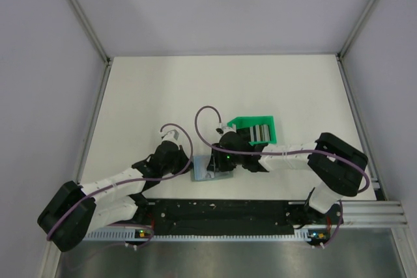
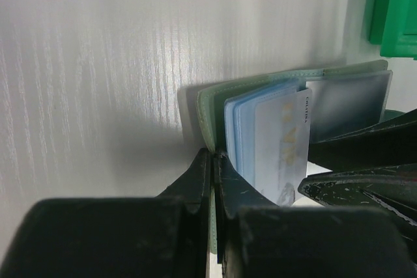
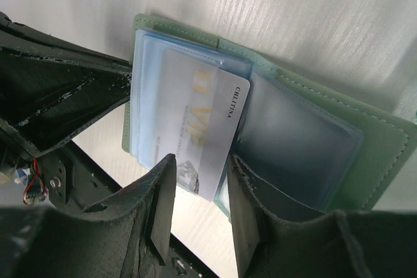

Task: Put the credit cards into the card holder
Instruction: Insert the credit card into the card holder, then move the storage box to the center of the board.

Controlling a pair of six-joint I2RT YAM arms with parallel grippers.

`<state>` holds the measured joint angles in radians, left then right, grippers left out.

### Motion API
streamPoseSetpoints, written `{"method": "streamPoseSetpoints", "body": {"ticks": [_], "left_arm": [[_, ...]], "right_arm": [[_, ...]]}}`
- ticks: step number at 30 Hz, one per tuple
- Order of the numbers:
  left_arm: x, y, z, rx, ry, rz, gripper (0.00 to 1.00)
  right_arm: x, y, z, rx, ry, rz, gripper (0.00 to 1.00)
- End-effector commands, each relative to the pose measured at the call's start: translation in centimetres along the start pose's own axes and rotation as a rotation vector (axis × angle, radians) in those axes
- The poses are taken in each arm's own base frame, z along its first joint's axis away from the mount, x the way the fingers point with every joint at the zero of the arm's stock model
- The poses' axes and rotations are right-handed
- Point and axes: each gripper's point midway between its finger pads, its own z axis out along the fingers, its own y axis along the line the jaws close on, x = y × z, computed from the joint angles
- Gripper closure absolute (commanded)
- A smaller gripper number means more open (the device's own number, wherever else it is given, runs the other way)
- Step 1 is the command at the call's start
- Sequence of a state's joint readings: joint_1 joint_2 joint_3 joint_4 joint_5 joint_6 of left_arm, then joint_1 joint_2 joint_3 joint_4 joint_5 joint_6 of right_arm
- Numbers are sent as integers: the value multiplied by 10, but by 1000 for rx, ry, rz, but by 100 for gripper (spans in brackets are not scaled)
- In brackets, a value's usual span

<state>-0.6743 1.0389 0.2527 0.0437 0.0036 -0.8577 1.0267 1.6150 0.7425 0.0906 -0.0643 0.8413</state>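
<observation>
The left gripper [image 2: 212, 162] is clamped shut on the near-left edge of the card holder [image 2: 210, 115], pinching the grey-green cover between its two black fingers. To its left and beyond it lies bare white table [image 1: 163, 89] all the way to the wall frame. Behind it, the card holder's near edge sits close to the black rail [image 1: 215, 209] along the table's front.

The card holder lies open just ahead of that gripper's fingertips, with its light blue sleeves fanned up from the cover. A whitish card [image 2: 281, 148] with gold lettering stands partway in a sleeve. Its printed edge is well clear of the pocket and its lower corner juts out past the sleeves.

The right gripper [image 3: 201, 177] is partly open directly over that lower corner, one finger on each side of it. Whether the pads touch the card cannot be told. To this gripper's right the other half of the card holder spreads flat, showing a clear plastic pocket and a stitched green border.

Just beyond the right gripper's wrist stands the bright green bin [image 1: 242, 124], holding grey and black cards [image 1: 259, 133]. Past the bin, to the right, the table is again open.
</observation>
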Motion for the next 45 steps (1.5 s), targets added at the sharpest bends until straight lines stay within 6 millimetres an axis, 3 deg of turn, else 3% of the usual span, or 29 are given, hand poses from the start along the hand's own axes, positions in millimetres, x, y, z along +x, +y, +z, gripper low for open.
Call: {"method": "streamPoseSetpoints", "body": {"ticks": [1, 10, 15, 20, 26, 29, 35, 39, 45], "left_arm": [[0, 4, 1, -22, 8, 20, 100], [-1, 2, 1, -17, 4, 22, 100], [-1, 3, 1, -20, 6, 27, 100], [-1, 2, 1, -20, 6, 27, 100], [-3, 3, -3, -41, 8, 20, 100], [-7, 2, -6, -51, 5, 25, 100], [-9, 5, -12, -88, 12, 33, 100], [-7, 6, -12, -103, 27, 35, 100], [-14, 4, -14, -130, 31, 51, 100]], "right_arm": [[-12, 33, 1, -100, -30, -11, 63], [-17, 41, 7, -129, -36, -58, 63], [-21, 34, 8, -94, -59, -84, 64], [-22, 45, 5, -156, -71, -102, 64], [-25, 24, -6, -17, -77, -72, 61], [-38, 9, -23, 76, -137, -93, 60], [-74, 19, -54, 91, -232, -153, 60], [-98, 23, -54, 119, -233, -162, 59], [-129, 4, -40, 206, -225, -146, 59]]}}
